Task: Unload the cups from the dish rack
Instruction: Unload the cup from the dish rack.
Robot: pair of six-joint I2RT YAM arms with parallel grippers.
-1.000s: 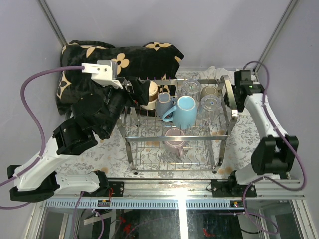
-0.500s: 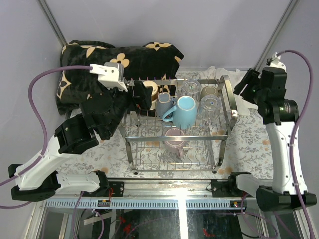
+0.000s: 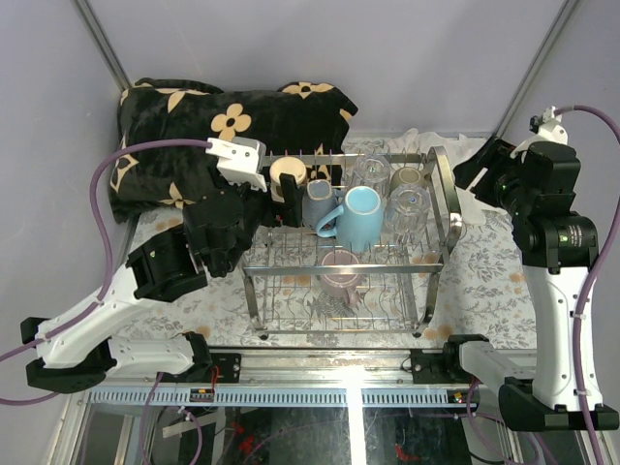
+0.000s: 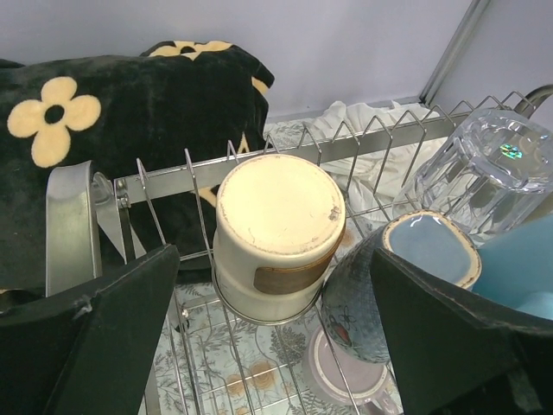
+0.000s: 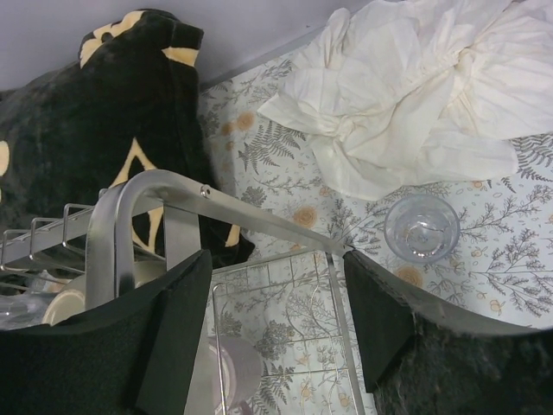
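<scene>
The chrome wire dish rack (image 3: pixel 448 194) stands mid-table. Its upper tier holds an upturned cream cup (image 3: pixel 288 174), a grey-blue mug (image 3: pixel 318 203), a light blue mug (image 3: pixel 360 215), two clear glasses (image 3: pixel 371 171) and a beige cup (image 3: pixel 407 177). A pink mug (image 3: pixel 341 269) lies on the lower tier. My left gripper (image 4: pixel 275 255) hangs open over the cream cup (image 4: pixel 276 229), a finger on each side and not touching it. My right gripper (image 5: pixel 276 255) is open and empty above the rack's right end handle (image 5: pixel 164 186).
A clear glass (image 5: pixel 422 227) stands upright on the patterned table just right of the rack, beside a crumpled white cloth (image 5: pixel 415 86). A black flowered blanket (image 3: pixel 194 116) lies behind the rack at the left. Grey walls close in the back and sides.
My left gripper has moved right along the rack's back rail to the cream cup. My right arm has risen and swung out to the right, its jaws opening wider.
</scene>
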